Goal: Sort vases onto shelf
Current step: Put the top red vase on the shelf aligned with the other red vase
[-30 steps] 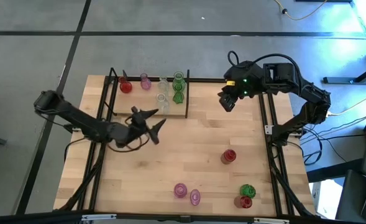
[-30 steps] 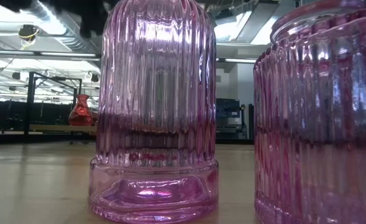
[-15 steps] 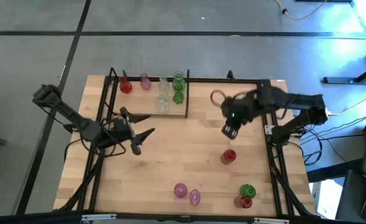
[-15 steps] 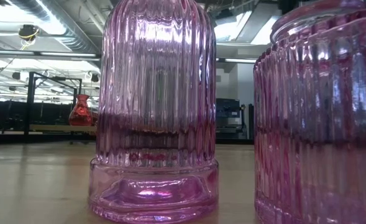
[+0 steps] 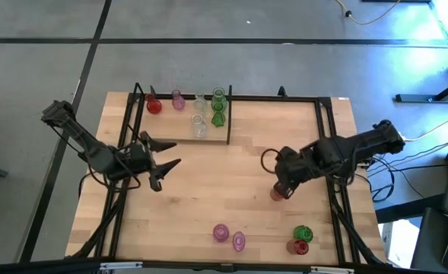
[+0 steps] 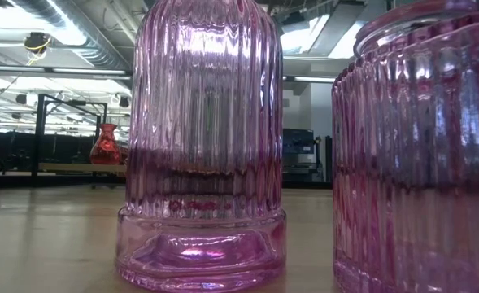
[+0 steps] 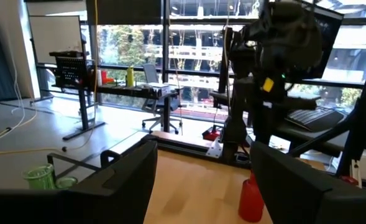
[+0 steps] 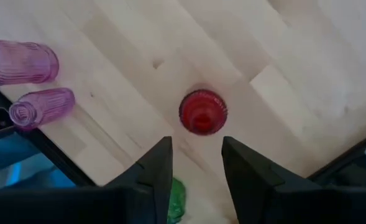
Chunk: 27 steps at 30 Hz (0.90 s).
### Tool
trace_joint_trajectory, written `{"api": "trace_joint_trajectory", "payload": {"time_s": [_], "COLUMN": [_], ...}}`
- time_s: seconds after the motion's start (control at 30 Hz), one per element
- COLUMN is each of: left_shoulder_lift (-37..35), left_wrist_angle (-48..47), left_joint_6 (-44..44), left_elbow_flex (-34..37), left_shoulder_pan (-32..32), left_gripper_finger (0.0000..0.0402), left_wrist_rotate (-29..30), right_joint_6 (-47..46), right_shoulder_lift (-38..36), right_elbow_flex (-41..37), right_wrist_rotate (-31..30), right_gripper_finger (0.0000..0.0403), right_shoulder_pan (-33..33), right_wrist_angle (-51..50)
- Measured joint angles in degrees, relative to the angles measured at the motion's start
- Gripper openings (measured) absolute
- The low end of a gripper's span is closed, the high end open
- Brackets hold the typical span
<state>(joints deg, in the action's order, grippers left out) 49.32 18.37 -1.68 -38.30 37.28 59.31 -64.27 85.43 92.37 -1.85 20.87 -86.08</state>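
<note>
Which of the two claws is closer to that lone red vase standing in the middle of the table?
The right gripper. It hangs just above the red vase with its fingers open. The left gripper is far across the table, open, near the shelf.

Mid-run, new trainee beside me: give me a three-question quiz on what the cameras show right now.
1. True or false: the right gripper is directly above a lone red vase.
2. Multiple choice: the right gripper's jaws are A) shut on the vase, B) open with nothing between them, C) out of view.
3. Fill in: the left gripper hovers open beside the ____, holding nothing.

Key: 1 true; 2 B; 3 shelf.
</note>
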Motion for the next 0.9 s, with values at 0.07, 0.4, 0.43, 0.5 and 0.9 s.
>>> {"api": "trace_joint_trajectory", "payload": {"time_s": [0.07,0.4,0.43,0.5,0.9], "left_shoulder_lift": [-0.39,-0.64,-0.64,-0.64,-0.64], "left_wrist_angle": [0.04,0.08,0.08,0.06,0.09], "left_joint_6": [-0.28,-0.30,-0.30,-0.30,-0.02], "left_elbow_flex": [0.00,0.00,0.00,0.00,0.00], "left_shoulder_pan": [0.00,0.00,0.00,0.00,0.00], "left_gripper_finger": [0.0250,0.0250,0.0250,0.0250,0.0250], "left_wrist_rotate": [0.00,-0.33,-0.35,-0.35,-0.42], "right_joint_6": [-2.77,-12.39,-13.10,-13.65,-16.74], "right_shoulder_lift": [-0.08,-5.01,-5.78,-6.83,-7.34], "right_elbow_flex": [-1.97,-15.06,-16.26,-18.39,-28.33], "right_wrist_rotate": [0.95,3.34,4.29,4.55,6.76], "right_gripper_finger": [0.0127,0.0127,0.0127,0.0127,0.0127], "right_shoulder_pan": [0.33,-0.63,-0.97,-1.18,-1.01], "right_wrist_angle": [2.04,10.02,9.99,11.33,21.22]}}
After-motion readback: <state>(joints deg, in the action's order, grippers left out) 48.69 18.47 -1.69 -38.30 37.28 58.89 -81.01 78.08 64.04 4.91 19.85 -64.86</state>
